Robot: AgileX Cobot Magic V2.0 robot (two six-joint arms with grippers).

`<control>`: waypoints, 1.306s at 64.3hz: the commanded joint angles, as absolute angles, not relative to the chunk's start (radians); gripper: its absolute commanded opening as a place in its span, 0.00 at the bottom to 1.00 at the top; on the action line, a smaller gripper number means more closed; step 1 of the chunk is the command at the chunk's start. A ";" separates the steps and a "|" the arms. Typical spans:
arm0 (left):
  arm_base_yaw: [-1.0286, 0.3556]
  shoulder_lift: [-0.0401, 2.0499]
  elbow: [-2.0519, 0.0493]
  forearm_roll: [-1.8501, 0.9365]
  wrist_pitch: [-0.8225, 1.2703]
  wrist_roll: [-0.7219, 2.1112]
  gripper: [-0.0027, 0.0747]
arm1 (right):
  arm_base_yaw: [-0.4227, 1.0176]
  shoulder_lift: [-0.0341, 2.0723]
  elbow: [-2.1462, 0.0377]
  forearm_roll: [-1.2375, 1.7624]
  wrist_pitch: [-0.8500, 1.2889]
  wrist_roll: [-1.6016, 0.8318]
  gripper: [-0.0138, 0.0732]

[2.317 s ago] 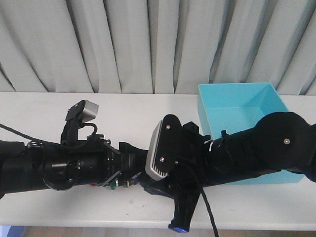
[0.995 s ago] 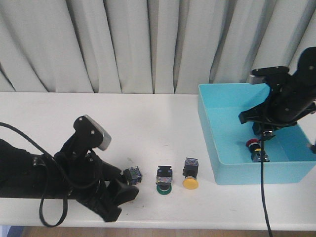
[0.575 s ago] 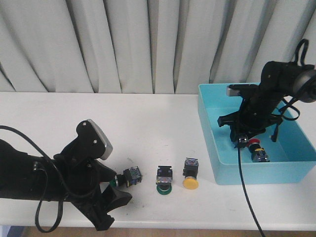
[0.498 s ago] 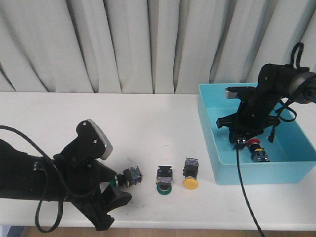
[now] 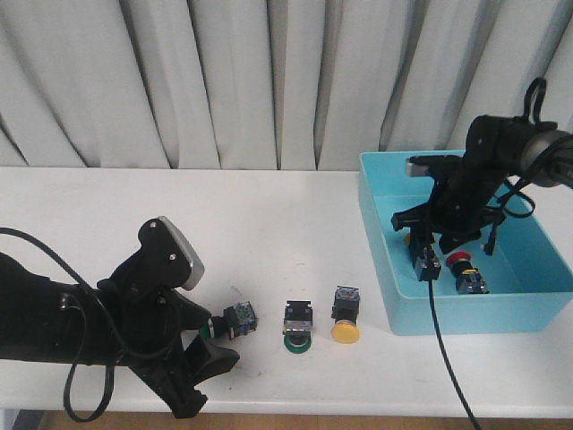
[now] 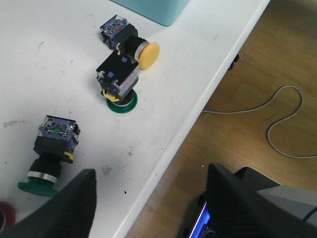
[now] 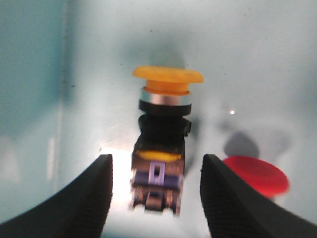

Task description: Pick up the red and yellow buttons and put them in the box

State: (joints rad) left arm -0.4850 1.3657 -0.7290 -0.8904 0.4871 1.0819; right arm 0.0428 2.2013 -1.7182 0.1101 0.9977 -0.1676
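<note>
The turquoise box (image 5: 392,269) stands at the right. My right gripper (image 5: 430,242) is inside it, open. A yellow button (image 7: 161,148) lies loose between the fingers, blurred, and shows in the front view (image 5: 423,262). A red button (image 5: 464,269) lies on the box floor beside it; its cap shows in the right wrist view (image 7: 258,174). Another yellow button (image 5: 345,321) lies on the table left of the box, also in the left wrist view (image 6: 132,45). My left gripper (image 5: 210,358) is open and empty at the table's front edge (image 6: 151,198).
Two green-capped buttons are on the table: one cap down (image 5: 297,328) (image 6: 118,84), one on its side (image 5: 235,321) (image 6: 52,148) next to my left gripper. A bit of red (image 6: 4,214) shows at the left wrist view's edge. Curtains hang behind the table.
The right arm came down into the box and its jaws opened, letting the yellow button drop beside the red one. The left arm has barely moved in the last half second.
</note>
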 commanded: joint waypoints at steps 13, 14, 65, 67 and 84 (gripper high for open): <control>-0.485 1.339 -0.760 -0.919 0.468 1.082 0.64 | 0.117 1.836 -1.724 0.102 1.031 -0.181 0.60; -0.485 1.339 -0.760 -0.919 0.468 1.082 0.64 | 0.124 1.818 -1.716 0.102 1.026 -0.181 0.59; -0.485 1.339 -0.760 -0.919 0.465 1.082 0.64 | 0.331 0.986 -0.791 0.087 0.749 -0.118 0.57; -0.485 1.339 -0.760 -0.919 0.465 1.082 0.64 | 0.331 0.971 -0.775 0.086 0.748 -0.118 0.57; -0.485 1.339 -0.760 -0.919 0.465 1.082 0.43 | 0.331 0.913 -0.716 0.080 0.740 -0.122 0.43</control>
